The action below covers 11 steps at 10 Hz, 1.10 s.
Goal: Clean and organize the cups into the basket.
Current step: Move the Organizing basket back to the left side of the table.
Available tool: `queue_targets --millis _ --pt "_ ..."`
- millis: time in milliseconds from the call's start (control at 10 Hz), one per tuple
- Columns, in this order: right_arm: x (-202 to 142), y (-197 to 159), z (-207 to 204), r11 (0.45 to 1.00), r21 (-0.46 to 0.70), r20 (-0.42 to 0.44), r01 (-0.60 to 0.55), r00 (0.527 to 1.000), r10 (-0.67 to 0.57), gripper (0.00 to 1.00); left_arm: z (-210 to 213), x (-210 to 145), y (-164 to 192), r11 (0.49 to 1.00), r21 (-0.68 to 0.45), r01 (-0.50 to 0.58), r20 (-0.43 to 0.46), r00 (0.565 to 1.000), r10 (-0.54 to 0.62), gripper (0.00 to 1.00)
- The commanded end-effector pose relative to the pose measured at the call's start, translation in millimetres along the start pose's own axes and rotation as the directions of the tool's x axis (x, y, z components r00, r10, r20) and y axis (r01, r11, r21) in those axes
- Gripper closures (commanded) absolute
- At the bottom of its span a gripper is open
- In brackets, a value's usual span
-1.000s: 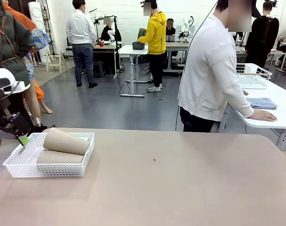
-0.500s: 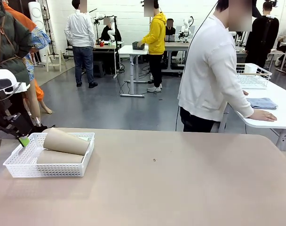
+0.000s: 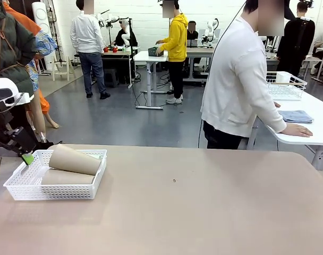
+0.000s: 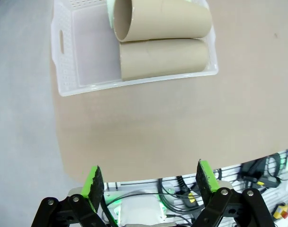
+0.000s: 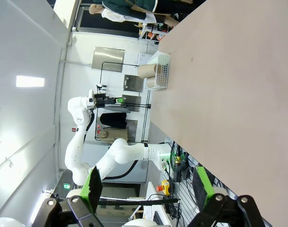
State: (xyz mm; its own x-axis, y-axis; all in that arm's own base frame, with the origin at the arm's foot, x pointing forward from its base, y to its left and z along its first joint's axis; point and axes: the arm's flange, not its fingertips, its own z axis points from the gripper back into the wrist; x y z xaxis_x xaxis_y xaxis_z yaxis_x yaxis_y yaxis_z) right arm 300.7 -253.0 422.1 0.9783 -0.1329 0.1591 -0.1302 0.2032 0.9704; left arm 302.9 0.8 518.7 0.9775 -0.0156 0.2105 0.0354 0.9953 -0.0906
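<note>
A white plastic basket [image 3: 55, 192] stands at the table's left end. Two tan cups lie on their sides in it, one [image 3: 75, 159] resting on top of the other [image 3: 66, 177]. My left gripper [image 3: 24, 155] hovers just left of the basket, apart from it. From the left wrist the basket [image 4: 73, 47] and both tan cups [image 4: 167, 19] [image 4: 163, 59] lie well ahead of my open left gripper [image 4: 148, 179]. A pale mint edge [image 4: 109, 6] peeks out beside the upper cup's mouth. My right gripper [image 5: 147, 185] is open and holds nothing; the basket [image 5: 159, 71] sits far off.
A person in a white top [image 3: 236, 79] stands at the far side, one hand on a neighbouring white table [image 3: 310, 133] that carries a blue cloth [image 3: 295, 116] and a wire basket [image 3: 285, 85]. The brown table [image 3: 193, 207] stretches bare to the right of the basket.
</note>
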Motion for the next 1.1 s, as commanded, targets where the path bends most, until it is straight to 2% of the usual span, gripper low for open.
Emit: queue_targets --millis 0,200,400,500,600,1000 --pt "-2.6 0.9 -2.5 1.000 0.000 -0.005 -0.001 1.000 0.001 0.00 7.7 18.1 60.2 0.933 -0.357 -0.043 -0.013 0.999 0.042 0.00" --pt "-2.6 0.9 -2.5 1.000 0.000 -0.005 -0.001 1.000 0.001 0.00 9.7 26.5 122.0 0.793 -0.602 -0.094 -0.003 0.993 0.116 0.00" --pt "-2.6 0.9 -2.5 1.000 0.000 -0.005 -0.001 1.000 0.001 0.00 3.5 27.5 177.5 0.588 -0.799 -0.129 -0.110 0.992 0.069 0.00" --pt "-2.6 0.9 -2.5 1.000 0.000 -0.005 -0.001 1.000 0.001 0.00 1.6 24.4 210.9 0.496 -0.859 -0.126 -0.121 0.992 0.044 0.00" --pt "-2.6 0.9 -2.5 1.000 0.000 -0.005 -0.001 1.000 0.001 0.00 -0.9 20.7 236.7 0.457 -0.880 -0.130 -0.126 0.991 0.040 0.00" --pt "-2.6 0.9 -2.5 1.000 0.000 -0.005 -0.001 1.000 0.001 0.00 -27.6 -4.1 313.8 0.376 -0.917 -0.129 -0.127 0.991 0.030 0.00"
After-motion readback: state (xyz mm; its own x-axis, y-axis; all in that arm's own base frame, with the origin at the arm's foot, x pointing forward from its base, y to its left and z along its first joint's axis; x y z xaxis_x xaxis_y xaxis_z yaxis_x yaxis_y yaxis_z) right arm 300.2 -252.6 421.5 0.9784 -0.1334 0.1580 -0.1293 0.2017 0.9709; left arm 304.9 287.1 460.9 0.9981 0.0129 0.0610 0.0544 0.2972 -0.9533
